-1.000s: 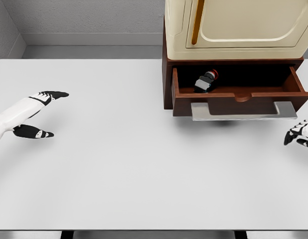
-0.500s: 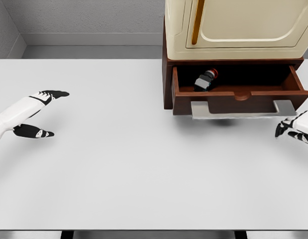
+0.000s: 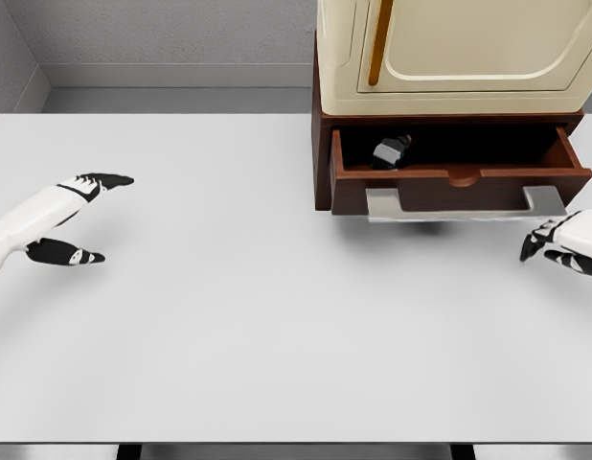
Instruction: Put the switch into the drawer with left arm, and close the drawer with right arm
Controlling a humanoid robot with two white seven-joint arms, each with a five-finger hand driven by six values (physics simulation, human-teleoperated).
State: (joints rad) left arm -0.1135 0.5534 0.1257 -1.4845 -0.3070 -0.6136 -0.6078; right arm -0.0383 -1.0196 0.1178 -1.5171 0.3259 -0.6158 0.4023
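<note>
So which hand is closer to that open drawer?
The right hand, just below the drawer at its right end. The left hand sits far off by the table's left edge.

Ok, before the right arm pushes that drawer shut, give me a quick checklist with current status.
1. Switch inside the drawer: ok, it lies in the left part of the compartment.
2. Switch below the drawer's rim: cannot tell from this angle.
3. Left hand away from the drawer: ok, it is over the table at the far left, fingers spread, holding nothing.
4. Right hand placed for the push: ok, it is against the right end of the grey handle.
5. Drawer shut: not ok, it stands partly open.
</note>
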